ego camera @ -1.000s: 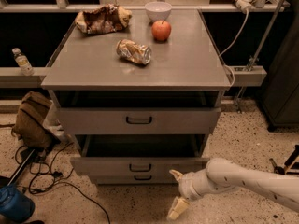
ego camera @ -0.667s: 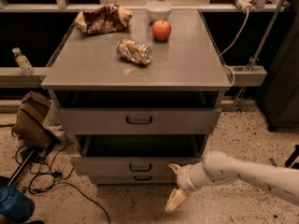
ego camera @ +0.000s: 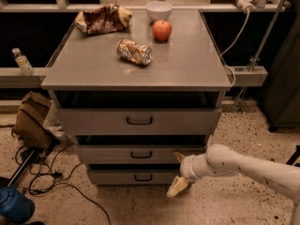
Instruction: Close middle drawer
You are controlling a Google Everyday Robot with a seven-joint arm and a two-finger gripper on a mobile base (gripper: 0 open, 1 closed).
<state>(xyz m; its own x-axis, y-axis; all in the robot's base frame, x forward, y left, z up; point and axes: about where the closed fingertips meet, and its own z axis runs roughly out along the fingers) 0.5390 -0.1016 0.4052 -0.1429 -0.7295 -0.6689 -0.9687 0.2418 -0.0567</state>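
The grey cabinet's middle drawer (ego camera: 108, 154), a low grey front with a small black bar handle (ego camera: 141, 154), stands slightly out, with a dark gap above it. My gripper (ego camera: 178, 171) is open at the right end of that front. Its upper fingertip (ego camera: 179, 157) is at the drawer front. Its lower fingertip (ego camera: 176, 187) hangs in front of the lowest drawer (ego camera: 117, 177). The white arm reaches in from the lower right.
The taller top drawer (ego camera: 93, 121) is also pulled out. On the cabinet top (ego camera: 187, 64) lie a crushed can (ego camera: 134, 51), an apple (ego camera: 161, 30), a white bowl (ego camera: 158, 10) and a crumpled bag (ego camera: 103, 18). A brown bag (ego camera: 32, 118), cables and a blue object (ego camera: 14, 205) lie on the floor at left.
My gripper has moved in against the cabinet's drawer fronts. The middle drawer's front has slid back toward the cabinet.
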